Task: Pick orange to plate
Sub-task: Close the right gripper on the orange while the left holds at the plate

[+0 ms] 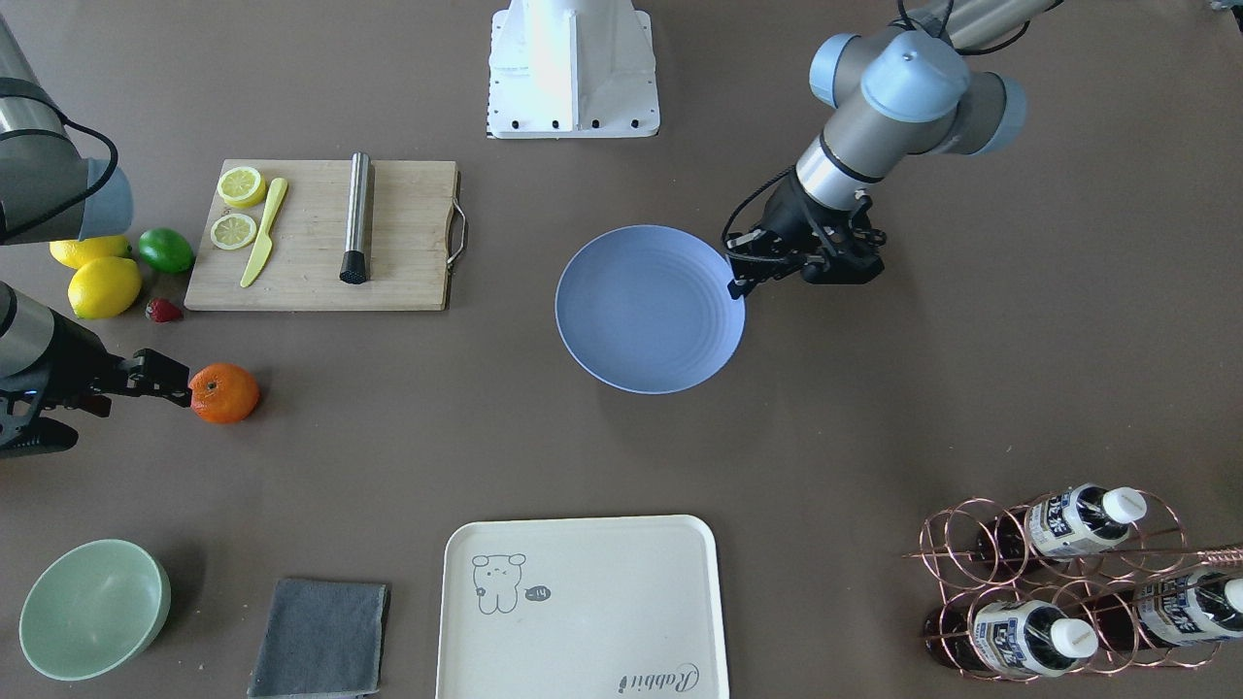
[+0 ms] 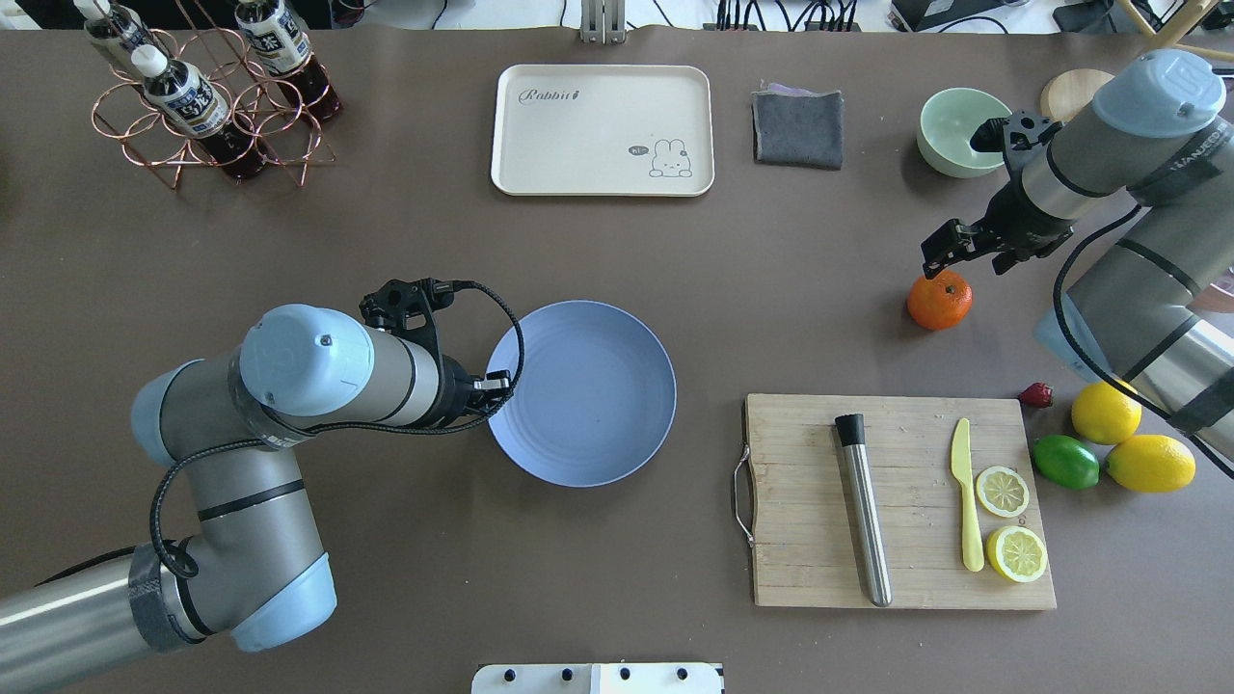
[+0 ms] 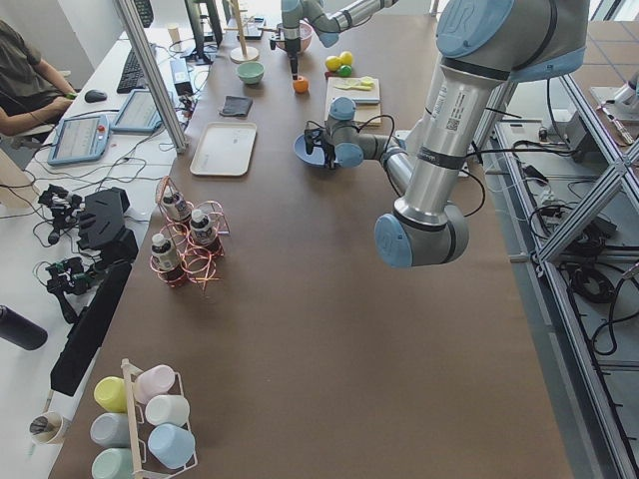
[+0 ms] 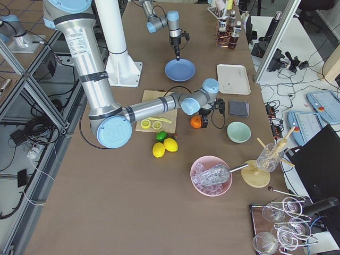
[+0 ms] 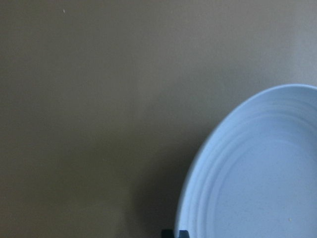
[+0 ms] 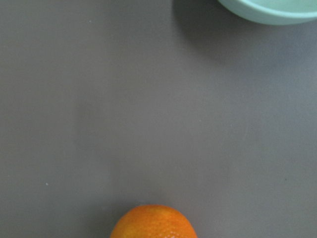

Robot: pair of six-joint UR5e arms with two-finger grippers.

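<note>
The orange (image 1: 224, 392) lies on the brown table, away from the plate, and shows at the bottom edge of the right wrist view (image 6: 153, 223). My right gripper (image 2: 950, 253) hangs right beside and slightly above the fruit (image 2: 939, 300). It looks open, with no fingertip in its wrist view and nothing held. The light-blue plate (image 2: 581, 390) is held empty just above the table's middle. Over the plate's rim (image 5: 257, 173) on my left side is my left gripper (image 2: 496, 386), shut on it and holding the plate.
A wooden cutting board (image 2: 897, 501) carries a steel muddler, a yellow knife and lemon slices. Two lemons (image 2: 1147, 463), a lime (image 2: 1065, 461) and a strawberry sit beside it. A pale-green bowl (image 2: 954, 130), grey cloth (image 2: 797, 127), cream tray (image 2: 603, 130) and bottle rack (image 2: 207, 96) line the far edge.
</note>
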